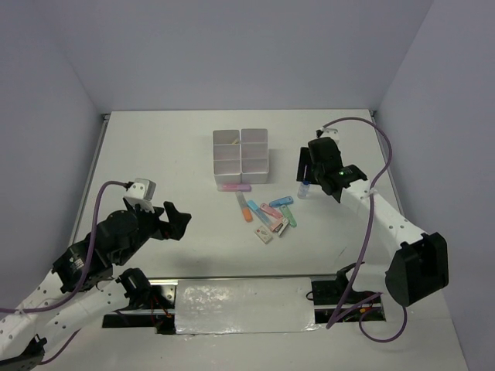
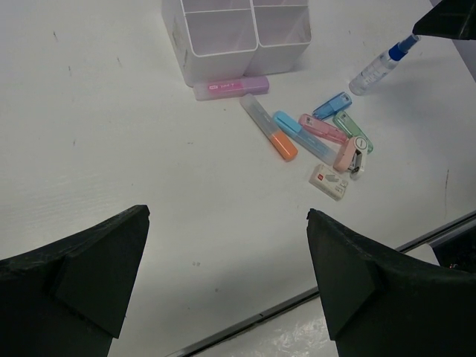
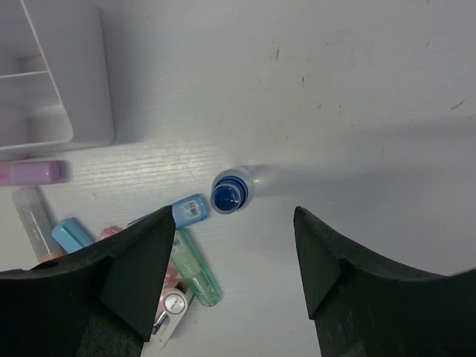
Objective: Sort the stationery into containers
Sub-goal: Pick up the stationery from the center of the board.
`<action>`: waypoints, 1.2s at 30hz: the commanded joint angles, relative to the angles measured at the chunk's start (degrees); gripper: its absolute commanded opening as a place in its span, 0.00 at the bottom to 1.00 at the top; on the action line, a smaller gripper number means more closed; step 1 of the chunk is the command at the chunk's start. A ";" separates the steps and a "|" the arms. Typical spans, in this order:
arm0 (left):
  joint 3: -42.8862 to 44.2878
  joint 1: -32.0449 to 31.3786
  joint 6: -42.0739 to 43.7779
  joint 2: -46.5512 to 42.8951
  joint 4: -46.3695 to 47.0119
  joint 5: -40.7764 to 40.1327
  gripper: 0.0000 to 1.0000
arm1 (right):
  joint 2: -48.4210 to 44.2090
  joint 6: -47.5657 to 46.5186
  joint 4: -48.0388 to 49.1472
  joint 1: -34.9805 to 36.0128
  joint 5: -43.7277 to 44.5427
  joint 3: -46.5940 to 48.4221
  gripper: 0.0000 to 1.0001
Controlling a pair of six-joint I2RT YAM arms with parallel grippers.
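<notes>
Your right fingers hang spread wide above the clear bottle, likely lined up to close on its blue cap, while your left fingers sit wide apart, well back. The bottle stands upright on the counter near the loose markers, right of the white six-cell organizer and not yet in it.

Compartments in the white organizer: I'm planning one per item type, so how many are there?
6. The white organizer holds two columns of three: a far pair, a middle pair and a near pair beside the pink marker. The top view shows all.
</notes>
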 commanded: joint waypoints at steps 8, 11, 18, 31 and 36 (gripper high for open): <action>1.46 0.24 0.41 1.20 1.94 1.18 0.99 | 6.45 -2.37 4.94 -1.88 -3.23 -1.60 0.65; 1.46 0.24 0.59 1.29 2.03 1.53 0.99 | 8.12 -2.37 4.68 -1.96 -2.61 -1.42 0.66; 1.54 0.24 1.03 1.46 2.38 2.15 0.99 | 9.62 -2.81 5.47 -2.14 -3.66 -1.78 0.43; 1.28 0.24 1.03 0.41 2.39 2.24 0.99 | 6.12 -4.48 4.06 -1.79 -6.12 2.18 0.00; 1.54 0.24 0.94 0.67 2.30 2.15 0.99 | -2.41 -4.21 9.15 -0.73 -8.85 4.72 0.00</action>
